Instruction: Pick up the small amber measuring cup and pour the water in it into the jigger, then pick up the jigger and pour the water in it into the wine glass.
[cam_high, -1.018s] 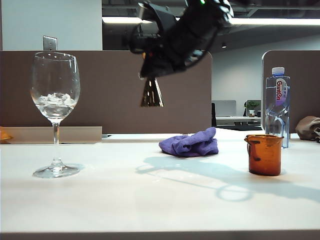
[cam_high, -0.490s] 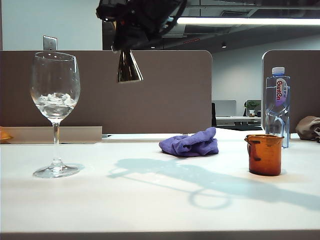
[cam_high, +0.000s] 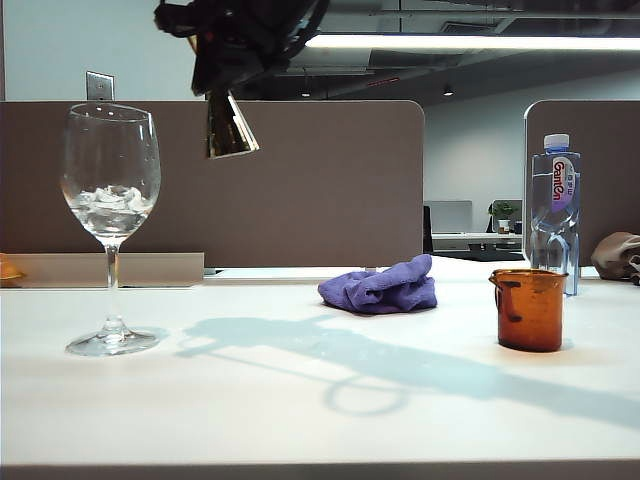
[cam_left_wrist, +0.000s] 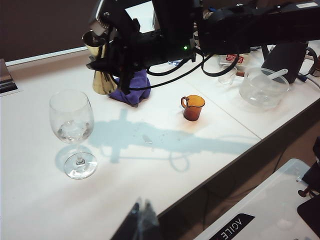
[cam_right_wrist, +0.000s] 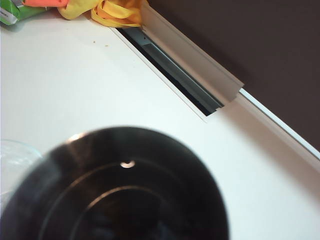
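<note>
r gripper (cam_high: 225, 75) holds jigger (cam_high: 229, 127) high beside wine glass (cam_high: 110, 190); l gripper (cam_left_wrist: 141, 222) idle.

Open-plan office: brown cubicle partitions (cam_high: 320, 180) behind a white desk (cam_high: 300, 400), ceiling strip light (cam_high: 470, 42) at one o'clock, neighbouring workstation monitor (cam_high: 448, 216) beyond.

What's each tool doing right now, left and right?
Left tool: still, high above the table, shut on nothing.
Right tool: shut on the jigger, held aloft.
</note>
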